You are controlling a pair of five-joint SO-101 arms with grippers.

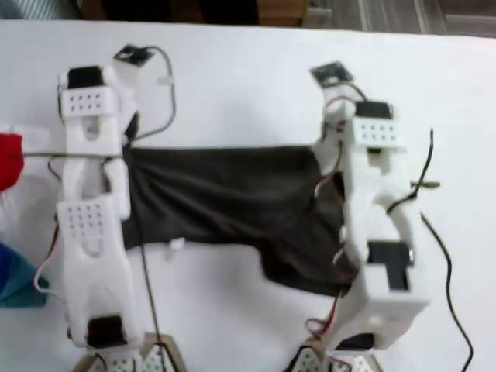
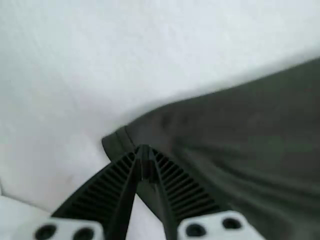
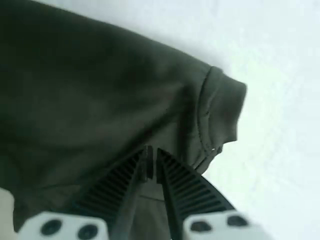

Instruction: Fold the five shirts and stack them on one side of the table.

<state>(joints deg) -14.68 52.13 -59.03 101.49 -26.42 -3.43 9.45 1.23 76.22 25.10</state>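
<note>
The white bench takes up nearly the whole high view. Beyond its far edge lies a strip of brown wooden furniture, with grey floorboards beside it toward the far right corner.

Overall light: bright and even on my feed, with no hard beam from any side.
Table: the white top is nearly washed out, and very bright in both wrist views.
Shirt: dark, and I can barely read its folds.
Shadows: soft and faint, with a thin one along the shirt's edge in the left wrist view.
</note>
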